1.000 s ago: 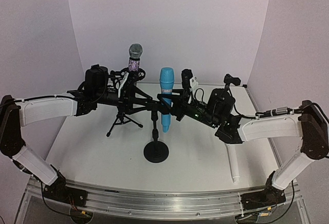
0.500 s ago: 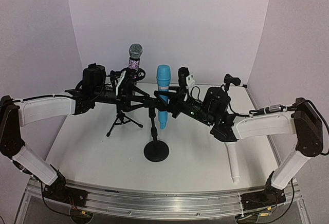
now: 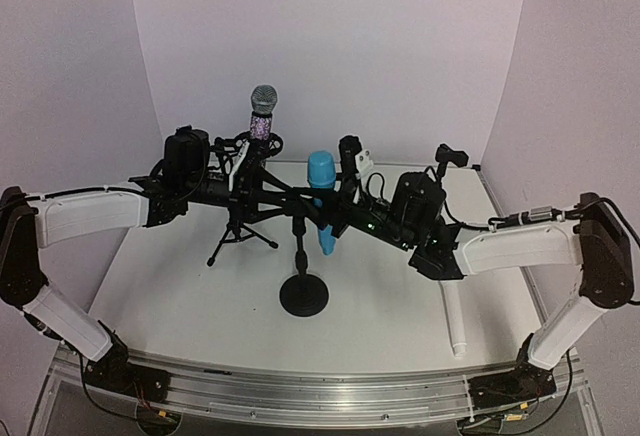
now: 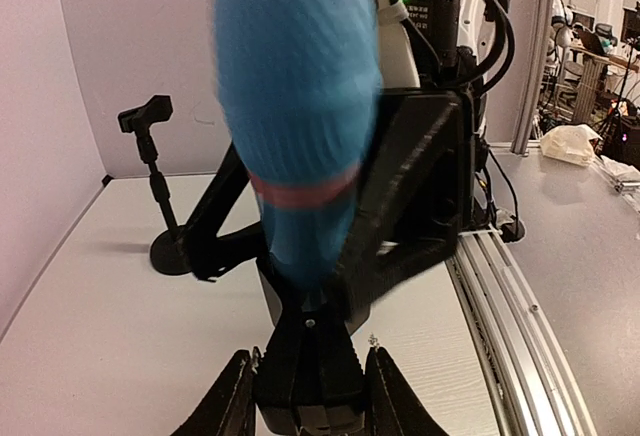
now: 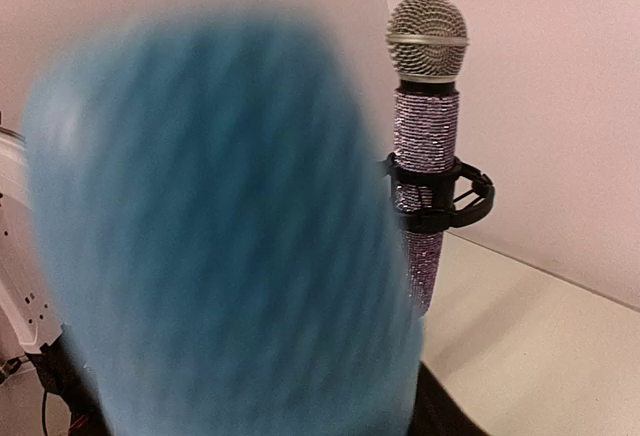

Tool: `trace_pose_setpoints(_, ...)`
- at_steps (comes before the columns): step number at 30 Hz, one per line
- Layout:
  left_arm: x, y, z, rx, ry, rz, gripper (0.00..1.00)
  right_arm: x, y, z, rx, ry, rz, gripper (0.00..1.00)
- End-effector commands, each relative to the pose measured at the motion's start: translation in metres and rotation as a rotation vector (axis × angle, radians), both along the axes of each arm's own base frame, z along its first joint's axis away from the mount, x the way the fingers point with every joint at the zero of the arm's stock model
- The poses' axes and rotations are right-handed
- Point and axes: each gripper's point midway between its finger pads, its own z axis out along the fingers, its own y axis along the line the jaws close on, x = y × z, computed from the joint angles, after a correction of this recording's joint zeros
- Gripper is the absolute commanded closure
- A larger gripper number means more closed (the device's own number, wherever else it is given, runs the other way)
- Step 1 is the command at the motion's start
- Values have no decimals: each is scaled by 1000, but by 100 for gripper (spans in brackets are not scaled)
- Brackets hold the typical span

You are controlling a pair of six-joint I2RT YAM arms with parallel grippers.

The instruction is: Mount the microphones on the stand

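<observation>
While clamping the stand clip [image 4: 305, 386] with the left tool [image 4: 308, 356], brings the light blue microphone [image 3: 322, 176] lower than before, into that clip, nearly seated; cannot tell whether right tool [image 3: 333, 218] grips.

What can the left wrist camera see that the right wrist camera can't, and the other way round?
Only the left wrist view shows an empty stand near the wall, the table's metal rail, and the left gripper closed on a black clip below the microphone. Only the right wrist view shows the glittery microphone, upright in a ring mount. Both show the blue microphone, close up and blurred.
</observation>
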Motion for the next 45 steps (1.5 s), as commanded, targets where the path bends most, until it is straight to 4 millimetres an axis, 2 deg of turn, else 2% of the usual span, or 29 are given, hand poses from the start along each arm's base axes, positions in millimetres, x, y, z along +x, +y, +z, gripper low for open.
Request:
trace_pose_setpoints(1, -14, -7, -2, -6, -40, -50, 100, -26, 6, -16, -122, 43, 66, 39)
trace_pose_setpoints(4, -14, -7, -3, -5, -36, -53, 100, -27, -1, -7, -135, 23, 46, 34)
trace_pose_setpoints(10, -15, -7, -7, 0, -32, -53, 100, -27, -12, 0, -165, 7, 12, 34)
trace_pose_setpoints(15, -14, -8, -8, 1, -32, -51, 100, -22, -9, 4, -161, -2, -2, 40)
trace_pose_setpoints(21, -14, -7, -7, 2, -35, -48, 100, -21, -7, 8, -149, 6, -1, 36)
trace_pose_setpoints(22, -13, -7, -7, 1, -36, -48, 100, -21, -7, 8, -148, 6, -2, 39)
trace_pose_setpoints(23, -13, -7, -8, 1, -36, -48, 100, -21, -6, 9, -147, 7, -2, 45)
trace_pose_setpoints(24, -13, -8, -8, 0, -35, -49, 100, -20, -6, 9, -146, 7, -2, 52)
trace_pose_setpoints(26, -14, -7, -8, -2, -38, -51, 100, -20, -4, 10, -144, 4, -2, 73)
trace_pose_setpoints(28, -14, -7, -8, -3, -39, -52, 100, -15, -4, 11, -143, -4, -23, 87)
trace_pose_setpoints(29, -14, -7, -7, -3, -40, -53, 100, -14, -4, 11, -141, -6, -29, 90)
trace_pose_setpoints(35, -17, -7, -8, -3, -40, -68, 100, -19, 6, 27, -111, -41, 23, 97)
trace_pose_setpoints(39, -18, -8, -9, 7, -32, -85, 100, -26, 14, 45, -78, -102, 75, 100)
trace_pose_setpoints(45, -20, -6, -11, 24, -43, -93, 100, -33, -5, 81, -34, -211, 39, 100)
